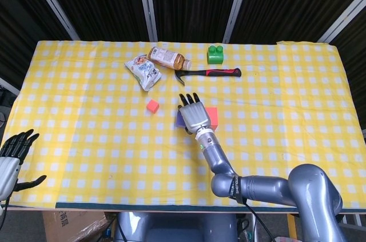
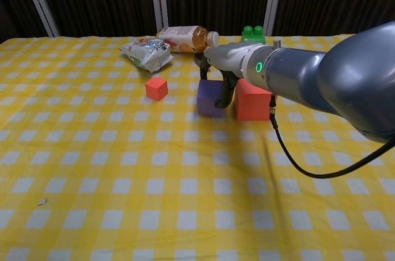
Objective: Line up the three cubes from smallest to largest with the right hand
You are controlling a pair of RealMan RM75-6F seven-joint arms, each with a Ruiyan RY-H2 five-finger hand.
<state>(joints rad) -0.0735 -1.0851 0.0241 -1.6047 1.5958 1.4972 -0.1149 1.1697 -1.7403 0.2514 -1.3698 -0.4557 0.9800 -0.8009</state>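
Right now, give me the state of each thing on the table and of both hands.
Purple cube: on the cloth, gripped by right hand.
Small red cube: resting alone, left of the purple.
Big red cube: resting beside the purple.
Bottle: lying down, capped.
Right hand: holding purple cube.
Left hand: open, empty.

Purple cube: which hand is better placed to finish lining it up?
Right. The right hand already grips the purple cube between the small red cube and the large red cube. The left hand sits open at the table's near-left edge.
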